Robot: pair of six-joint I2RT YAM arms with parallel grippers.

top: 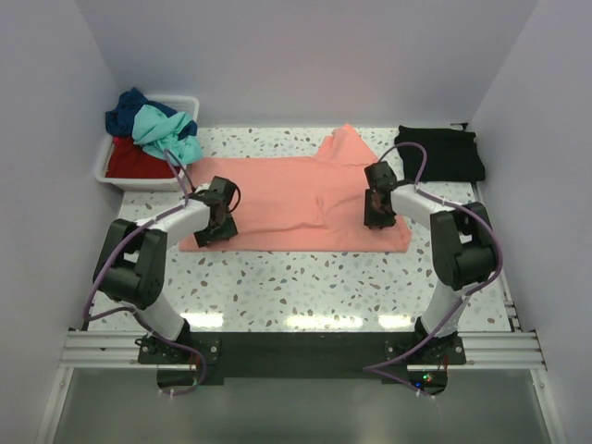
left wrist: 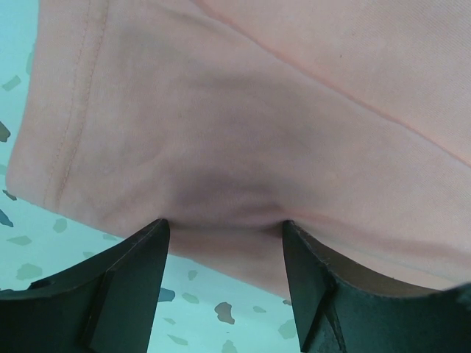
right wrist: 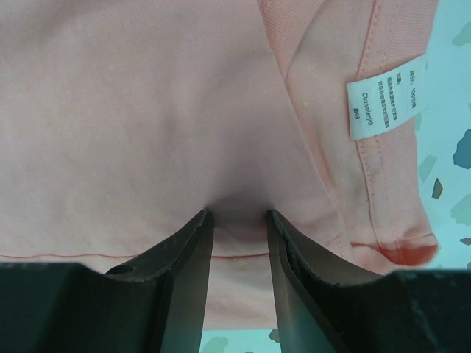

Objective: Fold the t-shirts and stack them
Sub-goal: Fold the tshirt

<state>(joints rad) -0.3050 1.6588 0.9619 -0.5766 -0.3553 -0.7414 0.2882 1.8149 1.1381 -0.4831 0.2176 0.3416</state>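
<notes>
Writing stands on one thing only: a small white label (right wrist: 386,97) sewn into a seam of the salmon-pink t-shirt (right wrist: 147,110), seen in the right wrist view. Its dark print runs sideways in several short lines. "100%" can be made out, and a word in Latin letters beginning with "Chun"; the remaining lines are too small to read.

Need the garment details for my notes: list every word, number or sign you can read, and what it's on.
"100%": on the white label sewn into the pink shirt.
"Chunmianjidi": same label, printed sideways; the reading is uncertain.
Other lines on the label: too small to read.
Top and left wrist views: no text.
</notes>
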